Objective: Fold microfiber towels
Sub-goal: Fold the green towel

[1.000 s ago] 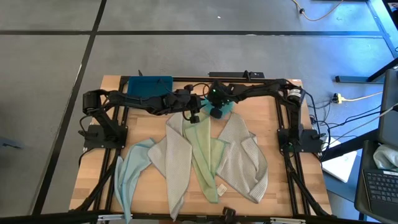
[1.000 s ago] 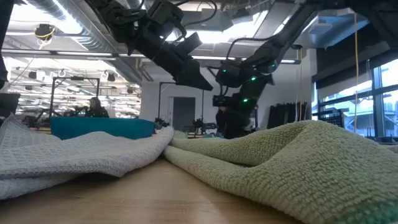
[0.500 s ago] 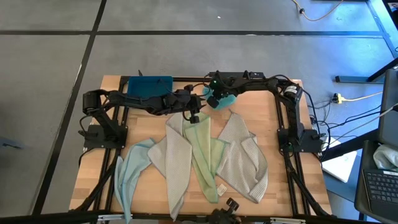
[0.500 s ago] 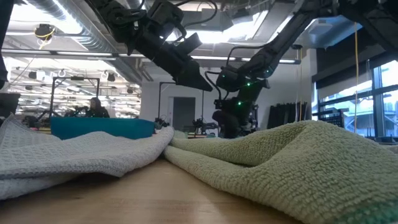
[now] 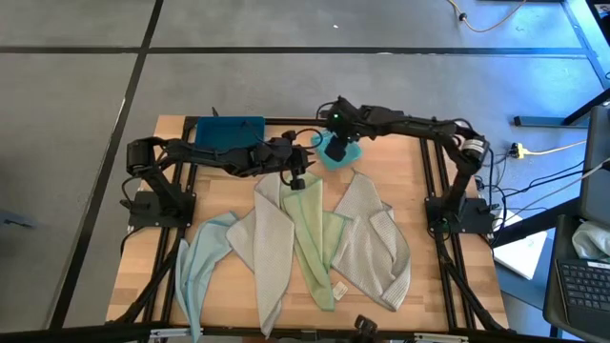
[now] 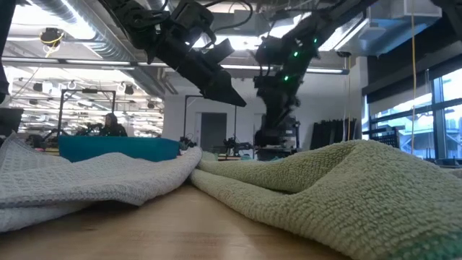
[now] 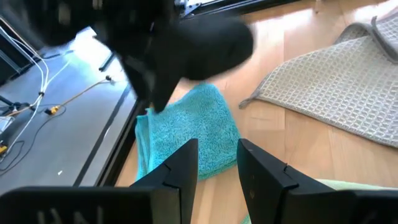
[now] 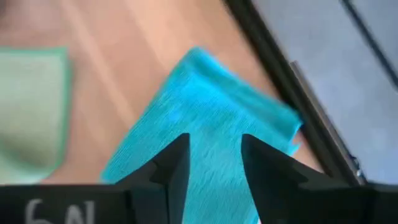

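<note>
Right gripper (image 8: 211,168) hovers directly above the folded teal towel (image 8: 205,124) at the table's far edge, fingers parted, gripping nothing, the cloth below the gap. Left gripper (image 7: 216,168), fingers slightly apart and empty, hangs just left of it.

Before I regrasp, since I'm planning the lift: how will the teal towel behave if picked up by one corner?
The teal towel lies folded and rumpled, so it probably droops and unfolds. Its fuzzy pile likely grips well. It looks light.
</note>
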You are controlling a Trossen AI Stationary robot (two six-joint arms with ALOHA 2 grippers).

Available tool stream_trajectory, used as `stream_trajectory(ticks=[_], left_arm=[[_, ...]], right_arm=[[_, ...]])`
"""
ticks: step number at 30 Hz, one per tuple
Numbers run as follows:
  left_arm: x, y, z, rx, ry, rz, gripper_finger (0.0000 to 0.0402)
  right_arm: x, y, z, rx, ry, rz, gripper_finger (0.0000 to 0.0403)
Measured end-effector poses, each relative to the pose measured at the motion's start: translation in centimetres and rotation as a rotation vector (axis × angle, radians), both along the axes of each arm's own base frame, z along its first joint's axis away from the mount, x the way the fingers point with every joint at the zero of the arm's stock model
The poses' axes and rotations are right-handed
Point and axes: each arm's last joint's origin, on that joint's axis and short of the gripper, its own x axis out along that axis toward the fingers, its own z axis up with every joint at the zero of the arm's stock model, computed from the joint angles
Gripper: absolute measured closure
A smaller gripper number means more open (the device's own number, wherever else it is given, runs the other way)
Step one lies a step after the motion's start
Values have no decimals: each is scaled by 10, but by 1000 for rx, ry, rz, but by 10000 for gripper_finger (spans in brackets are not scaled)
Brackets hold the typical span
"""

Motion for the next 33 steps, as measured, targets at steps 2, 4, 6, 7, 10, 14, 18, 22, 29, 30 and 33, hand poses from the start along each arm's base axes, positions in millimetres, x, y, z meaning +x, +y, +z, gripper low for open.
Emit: stream_trajectory(ticks=[2, 4, 6, 7, 10, 14, 18, 22, 29, 30, 33], left_arm=[[0, -1, -1, -3, 11, -2, 296], [-1, -1, -2, -3, 22, 0, 296], [-2, -1, -3, -2, 45, -4, 296], [-2, -1, -5, 1, 62, -8, 296], [-4, -2, -8, 8, 115, -37, 296], [-5, -4, -10, -66, 116, -174, 296], [-6, -5, -10, -232, 60, -390, 296], [-9, -2, -12, -318, 73, -416, 296], [-28, 7, -26, -545, 230, -363, 296], [-31, 8, -28, -608, 254, -356, 296], [-41, 11, -33, -742, 311, -316, 296]], right_arm=[[-5, 9, 3, 93, 12, 43, 243], [-10, 22, 1, 209, 27, 101, 239], [-15, 39, -4, 338, 40, 152, 238], [-18, 47, -7, 399, 46, 163, 238], [-24, 73, -18, 532, 52, 189, 242], [-33, 107, -27, 549, 70, 199, 253], [-42, 137, -24, 493, -33, 231, 267], [-57, 162, -24, 398, -148, 287, 275], [-85, 194, -39, 273, -379, 384, 277], [-88, 197, -43, 268, -416, 402, 277], [-97, 206, -57, 253, -506, 460, 277]])
